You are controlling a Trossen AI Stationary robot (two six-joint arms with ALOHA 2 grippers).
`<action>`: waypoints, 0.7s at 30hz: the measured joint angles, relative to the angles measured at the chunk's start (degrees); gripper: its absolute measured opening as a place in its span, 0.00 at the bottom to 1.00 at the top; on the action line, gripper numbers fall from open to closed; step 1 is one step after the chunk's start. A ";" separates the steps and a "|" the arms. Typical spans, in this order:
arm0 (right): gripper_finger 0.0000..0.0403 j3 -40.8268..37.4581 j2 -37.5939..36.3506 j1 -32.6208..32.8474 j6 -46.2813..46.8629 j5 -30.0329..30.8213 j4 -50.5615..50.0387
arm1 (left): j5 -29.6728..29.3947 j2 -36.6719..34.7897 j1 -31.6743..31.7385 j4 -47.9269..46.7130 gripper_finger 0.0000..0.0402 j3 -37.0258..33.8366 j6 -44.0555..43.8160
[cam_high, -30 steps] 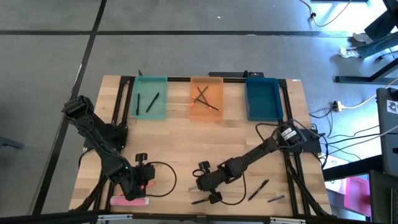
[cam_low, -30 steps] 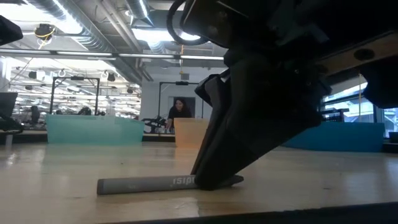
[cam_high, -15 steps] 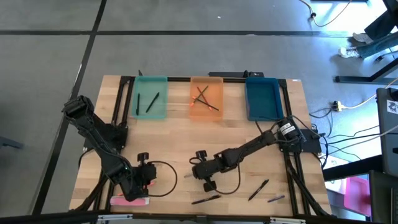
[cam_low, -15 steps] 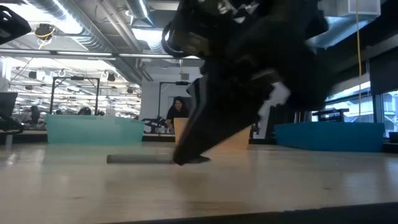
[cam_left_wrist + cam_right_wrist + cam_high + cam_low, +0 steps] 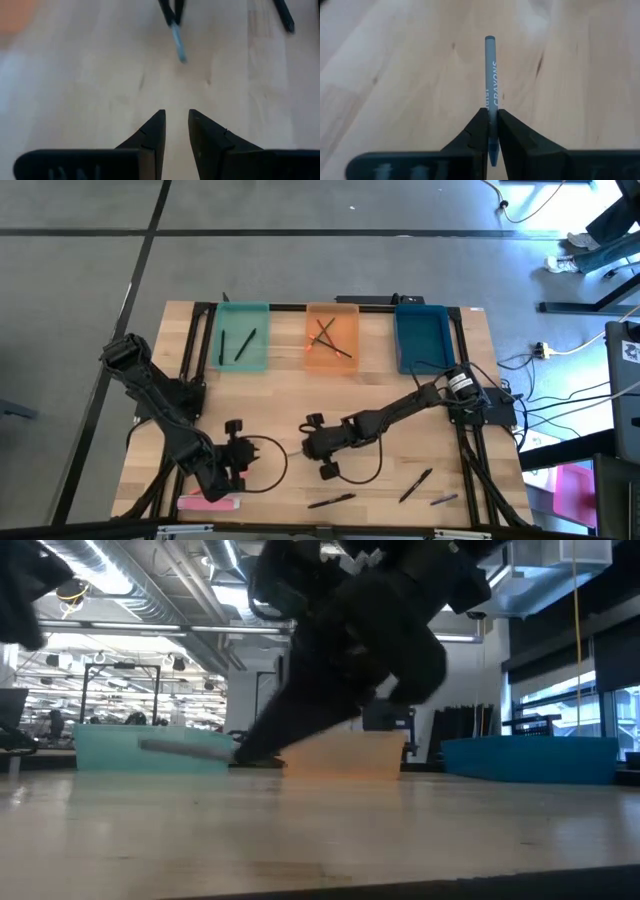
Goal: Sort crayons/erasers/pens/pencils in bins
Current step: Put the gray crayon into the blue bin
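My right gripper [image 5: 490,112] is shut on a grey crayon [image 5: 490,70] above the middle of the table [image 5: 305,447]; in the low view the crayon [image 5: 185,746] sticks out sideways from the fingers. My left gripper [image 5: 176,117] stands open over bare wood at the near left [image 5: 240,460], nothing between its fingers. A pink eraser [image 5: 208,502] lies flat at the near edge beside the left arm. Teal [image 5: 243,360], orange [image 5: 332,365] and blue [image 5: 422,340] bins stand at the far edge; black pens lie in the teal one, crossed sticks in the orange one. My right gripper pinches the crayon's lower part [image 5: 491,106] between its two fingers. The crayon lies along the fingers, and most of its length sticks out past the tips. The fingers slant down from the table's right. The crayon is lifted clear of the table, nearly level.
A black pen [image 5: 332,501], a second black pen [image 5: 416,485] and a short grey stick [image 5: 443,500] lie on the wood near the front edge at the right. Bare wood lies between the grippers and the bins.
My right gripper has risen and gone away from the near edge toward the table's left and far side. It carries the crayon, which lay on the wood a second ago and now hangs clear. My left gripper has turned a little and moved slightly up and toward the table's right and far side.
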 joint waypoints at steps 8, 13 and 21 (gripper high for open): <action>0.10 1.28 -0.07 -1.18 -4.10 -0.02 2.01 | -3.99 -0.01 2.90 3.58 0.19 -0.01 5.61; 0.10 4.28 -0.07 -1.32 -7.18 -0.02 2.03 | -4.00 -0.01 4.99 4.90 0.19 -0.02 7.95; 0.10 6.65 -0.15 -1.66 -10.54 -0.01 1.95 | -3.90 -0.01 6.44 5.10 0.19 -0.02 10.71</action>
